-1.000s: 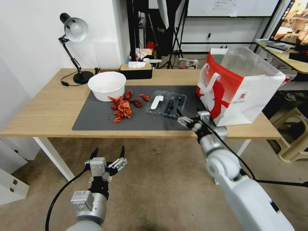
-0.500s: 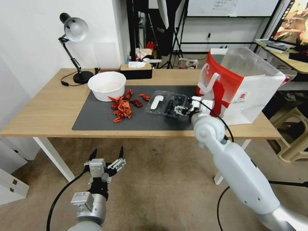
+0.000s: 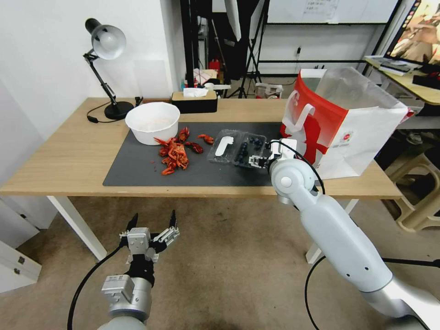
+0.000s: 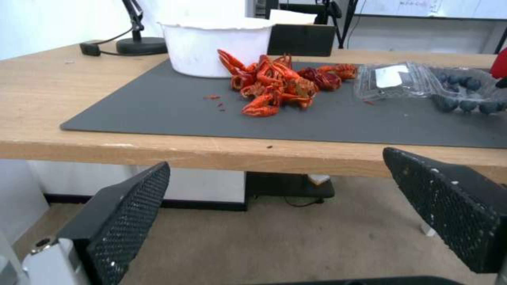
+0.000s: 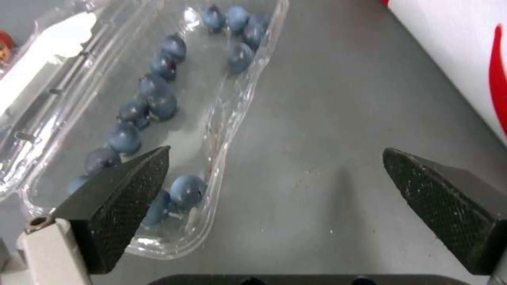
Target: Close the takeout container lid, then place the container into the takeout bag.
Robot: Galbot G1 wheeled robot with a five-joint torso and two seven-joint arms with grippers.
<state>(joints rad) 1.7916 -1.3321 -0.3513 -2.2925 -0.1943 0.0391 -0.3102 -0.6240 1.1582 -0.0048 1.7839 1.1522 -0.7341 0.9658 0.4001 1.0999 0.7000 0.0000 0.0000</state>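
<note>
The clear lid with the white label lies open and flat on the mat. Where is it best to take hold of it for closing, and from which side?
Probably the lid is best taken at its free outer rim, the edge nearest the crayfish shells, away from the hinge. It lies flat and thin beside the blueberry half of the takeout container, so that edge can swing over. The open right gripper hovers at the opposite, bag-side rim.

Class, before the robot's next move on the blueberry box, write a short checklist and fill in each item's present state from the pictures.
1. Clear plastic clamshell takeout container lies open on the dark mat: ok.
2. Its clear labelled lid shut: not ok.
3. Right tool open, at the box's bag-side rim: ok.
4. Anything gripped: not ok.
5. Red and white takeout bag upright, mouth open: ok.
6. Left tool open, parked below the table: ok.
</note>
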